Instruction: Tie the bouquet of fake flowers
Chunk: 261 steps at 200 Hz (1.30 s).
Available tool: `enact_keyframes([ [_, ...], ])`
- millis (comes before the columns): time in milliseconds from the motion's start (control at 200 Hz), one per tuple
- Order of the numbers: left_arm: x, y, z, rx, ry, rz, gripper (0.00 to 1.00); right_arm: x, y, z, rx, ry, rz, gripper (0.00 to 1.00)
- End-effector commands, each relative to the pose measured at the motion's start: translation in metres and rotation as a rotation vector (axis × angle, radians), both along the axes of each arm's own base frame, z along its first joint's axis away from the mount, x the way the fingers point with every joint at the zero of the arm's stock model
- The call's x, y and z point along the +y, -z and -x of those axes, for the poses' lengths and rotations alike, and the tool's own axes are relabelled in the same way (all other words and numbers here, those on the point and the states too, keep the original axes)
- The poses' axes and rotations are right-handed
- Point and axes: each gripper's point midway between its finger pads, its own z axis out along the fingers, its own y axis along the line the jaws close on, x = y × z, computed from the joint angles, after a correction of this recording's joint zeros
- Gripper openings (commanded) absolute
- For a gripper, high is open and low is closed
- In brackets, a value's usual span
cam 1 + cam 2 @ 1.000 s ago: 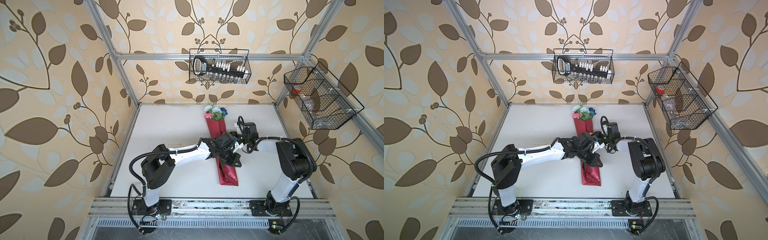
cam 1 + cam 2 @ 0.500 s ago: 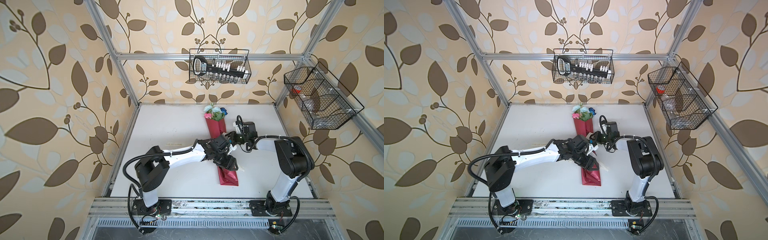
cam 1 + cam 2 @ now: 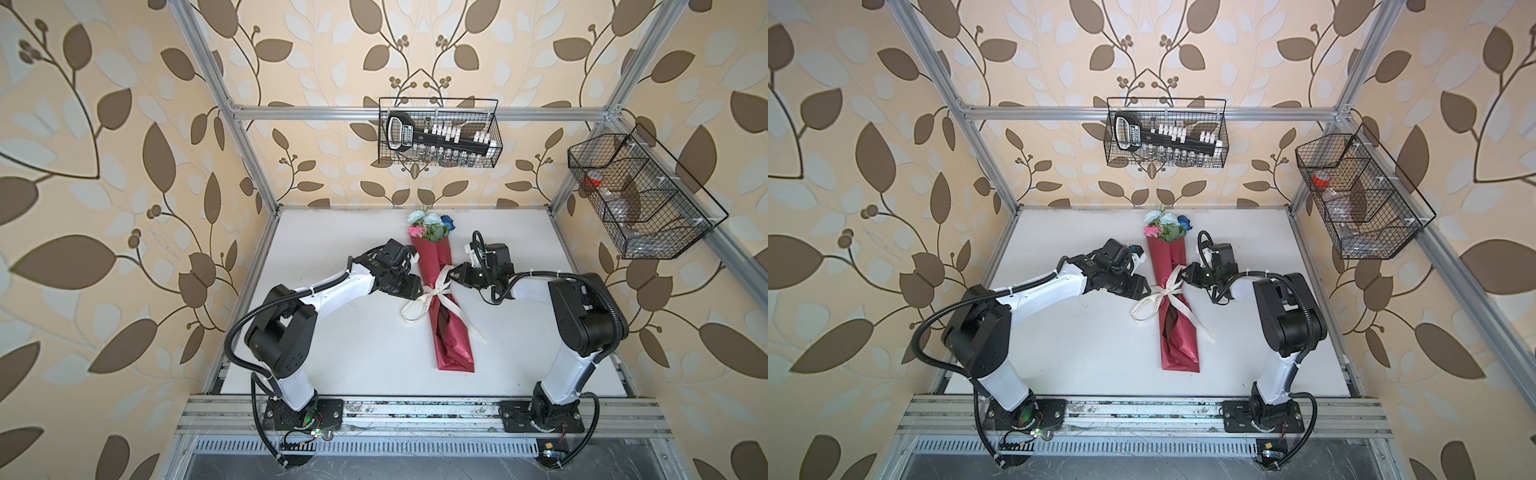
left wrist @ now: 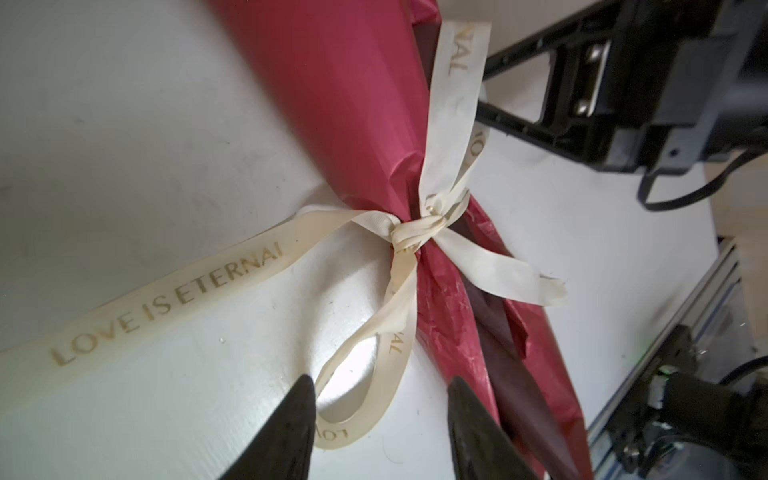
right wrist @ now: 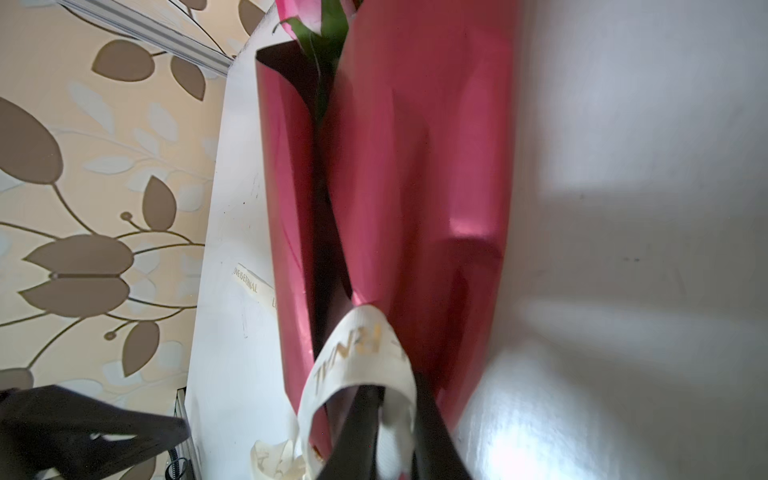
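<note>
Bouquet of fake flowers [image 3: 430,224] lies in red wrapping [image 3: 434,262] mid-surface [image 3: 353,353], blooms toward the far edge. Cream ribbon [image 3: 432,291] is knotted round the wrapping. Left jaws stand apart astride one ribbon loop, gripping nothing. Right jaws are pinched on the other loop.
</note>
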Motion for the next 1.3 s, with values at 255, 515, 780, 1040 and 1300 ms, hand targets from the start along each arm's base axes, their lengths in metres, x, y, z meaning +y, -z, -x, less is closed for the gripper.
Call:
enact_keyframes([
  [255,-0.025,0.021,-0.014,-0.003,0.205,-0.044,0.42,0.004,-0.004,0.004,-0.004,-0.009,-0.007,0.0],
  [515,-0.023,0.023,0.001,0.037,0.22,-0.026,0.48,0.003,-0.007,0.004,-0.01,-0.007,0.0,0.0],
  [780,-0.025,0.036,0.007,0.091,0.227,-0.026,0.26,0.003,-0.005,0.006,-0.005,-0.006,0.002,0.0],
  [1040,-0.025,0.029,0.005,0.084,0.201,-0.017,0.0,-0.002,-0.015,0.011,-0.025,0.008,0.033,0.0],
  [1300,-0.028,0.03,0.006,0.102,0.192,0.007,0.0,-0.001,-0.021,0.013,-0.032,0.012,0.044,0.11],
])
